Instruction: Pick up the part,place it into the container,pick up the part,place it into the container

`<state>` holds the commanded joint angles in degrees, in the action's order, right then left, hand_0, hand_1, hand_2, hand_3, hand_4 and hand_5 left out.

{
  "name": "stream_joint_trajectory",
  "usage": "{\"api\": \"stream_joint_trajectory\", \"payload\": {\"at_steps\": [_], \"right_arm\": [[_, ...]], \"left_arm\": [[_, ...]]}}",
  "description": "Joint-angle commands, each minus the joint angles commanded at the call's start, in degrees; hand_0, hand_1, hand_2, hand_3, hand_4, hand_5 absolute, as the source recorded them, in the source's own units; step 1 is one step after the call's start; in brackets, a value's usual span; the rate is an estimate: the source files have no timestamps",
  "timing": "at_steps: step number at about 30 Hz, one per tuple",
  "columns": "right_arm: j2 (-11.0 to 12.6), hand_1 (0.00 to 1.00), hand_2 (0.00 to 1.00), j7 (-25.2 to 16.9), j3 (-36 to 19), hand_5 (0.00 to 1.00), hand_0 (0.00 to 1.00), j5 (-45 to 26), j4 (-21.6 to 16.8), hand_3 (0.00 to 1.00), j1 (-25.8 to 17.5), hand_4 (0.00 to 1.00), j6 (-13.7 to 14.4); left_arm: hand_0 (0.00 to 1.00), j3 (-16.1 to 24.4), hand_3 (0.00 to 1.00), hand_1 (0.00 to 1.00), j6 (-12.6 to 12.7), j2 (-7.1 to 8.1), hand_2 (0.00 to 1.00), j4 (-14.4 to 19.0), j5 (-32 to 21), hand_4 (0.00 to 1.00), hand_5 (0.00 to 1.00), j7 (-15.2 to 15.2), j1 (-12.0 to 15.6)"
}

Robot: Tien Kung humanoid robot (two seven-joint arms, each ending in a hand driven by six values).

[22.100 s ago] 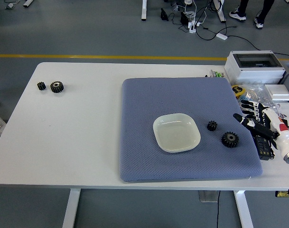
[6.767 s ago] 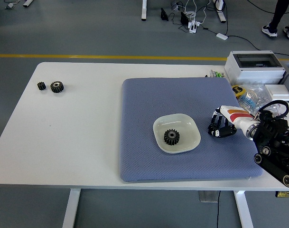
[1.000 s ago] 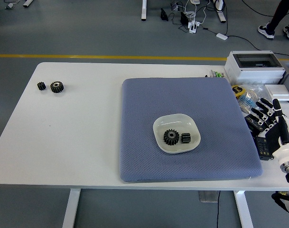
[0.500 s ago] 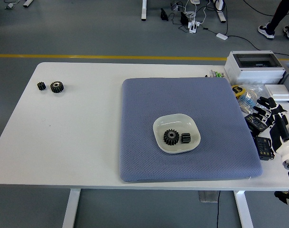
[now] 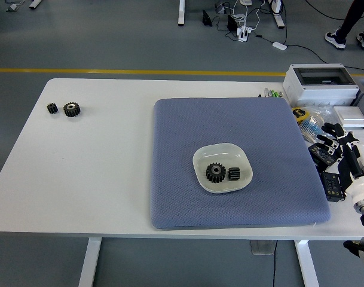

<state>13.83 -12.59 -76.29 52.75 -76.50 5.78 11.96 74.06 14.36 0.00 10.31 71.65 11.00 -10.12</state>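
A white dish (image 5: 222, 154) sits on the blue mat (image 5: 182, 149). In it lie a large black gear (image 5: 215, 172) and, just to its right, a small black gear (image 5: 234, 173). My right hand (image 5: 342, 146) is at the table's right edge, off the mat, with its fingers spread and nothing in it. Two more black gears, one small (image 5: 52, 108) and one larger (image 5: 72, 109), lie at the table's far left. My left arm is out of view.
A grey electrical box (image 5: 322, 83) stands at the back right, with a white block (image 5: 349, 116) and a bundle of small items (image 5: 307, 117) in front of it. A black device (image 5: 332, 185) lies by my right hand.
My right hand has drawn back a little toward the right edge and risen slightly, still empty. The gears in the dish have moved there from the mat.
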Motion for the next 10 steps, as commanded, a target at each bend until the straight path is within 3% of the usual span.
{"api": "stream_joint_trajectory", "payload": {"at_steps": [10], "right_arm": [[-0.04,0.702,0.765,0.19,0.43,0.738,0.698,0.12,0.05,0.687,0.05,0.998,-0.02]], "left_arm": [[0.678,-0.1,0.572,0.648,-0.05,0.0,0.663,0.0,0.19,0.668,0.635,0.08,-0.03]]}}
